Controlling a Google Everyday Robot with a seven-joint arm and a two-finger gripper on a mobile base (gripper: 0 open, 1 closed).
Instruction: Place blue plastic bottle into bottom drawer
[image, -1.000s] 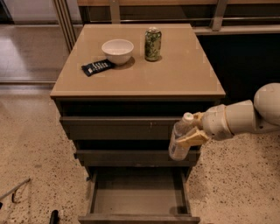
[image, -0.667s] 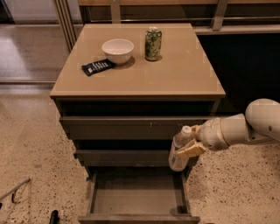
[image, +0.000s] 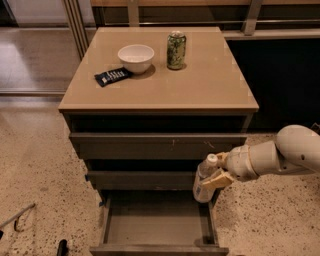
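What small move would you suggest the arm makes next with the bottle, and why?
Probably ease the gripper left and down. It holds the blue plastic bottle upright above the back right corner of the open bottom drawer, close to the right wall, so moving inward should let the bottle clear that wall before release.

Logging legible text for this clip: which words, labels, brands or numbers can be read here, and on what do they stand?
No text here can be read.
On the green can: patterned print, too blurred to read.
On the dark packet: white marks, too blurred to read.
On the blue plastic bottle, held by the gripper above the right side of the open bottom drawer: pale label band, nothing readable.
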